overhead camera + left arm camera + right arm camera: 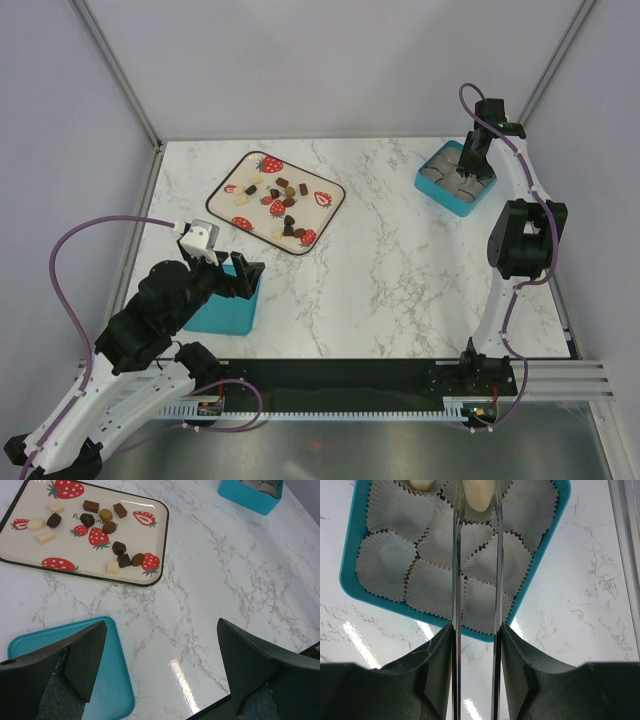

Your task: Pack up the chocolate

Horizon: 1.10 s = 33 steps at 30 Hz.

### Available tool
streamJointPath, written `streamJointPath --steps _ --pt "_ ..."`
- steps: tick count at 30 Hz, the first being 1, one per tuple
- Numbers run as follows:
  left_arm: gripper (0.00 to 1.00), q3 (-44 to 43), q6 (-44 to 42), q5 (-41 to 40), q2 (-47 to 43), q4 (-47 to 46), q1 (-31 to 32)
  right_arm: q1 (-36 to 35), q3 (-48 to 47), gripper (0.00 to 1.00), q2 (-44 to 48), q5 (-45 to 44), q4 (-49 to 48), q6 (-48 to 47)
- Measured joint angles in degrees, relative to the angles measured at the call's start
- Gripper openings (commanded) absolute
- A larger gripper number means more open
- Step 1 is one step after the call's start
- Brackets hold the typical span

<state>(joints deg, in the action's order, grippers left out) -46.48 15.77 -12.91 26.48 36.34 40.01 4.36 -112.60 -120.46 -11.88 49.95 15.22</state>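
Several small chocolates (287,188), dark brown, light brown and cream-white, lie on a strawberry-print tray (247,166); they also show in the left wrist view (105,515). My left gripper (160,675) is open and empty, over the table beside a teal lid (107,690). My right gripper (476,630) is partly open around thin metal tongs (456,580), whose tips hold a cream-white chocolate (476,495) over a teal box (350,575) lined with white paper cups. Another cream piece (422,484) lies in a cup at the top edge.
The teal box (440,190) sits at the far right of the marble table, the tray (30,550) at the far left, and the teal lid (225,312) near the left arm. Grey walls enclose the table.
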Motion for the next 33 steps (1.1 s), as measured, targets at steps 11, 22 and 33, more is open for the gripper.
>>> streamJointPath --steps 11,22,33 --pt "1.0 0.0 0.0 0.0 0.0 0.0 0.0 -0.07 0.24 0.49 0.48 1.7 -0.24 0.04" --pt "1.0 0.0 0.0 -0.02 0.15 0.0 0.0 -11.02 10.21 0.48 13.0 3.54 -3.82 -0.28" --pt "1.0 0.0 0.0 -0.04 0.13 0.0 0.0 -36.89 25.22 0.51 21.31 10.47 -11.78 -2.32"
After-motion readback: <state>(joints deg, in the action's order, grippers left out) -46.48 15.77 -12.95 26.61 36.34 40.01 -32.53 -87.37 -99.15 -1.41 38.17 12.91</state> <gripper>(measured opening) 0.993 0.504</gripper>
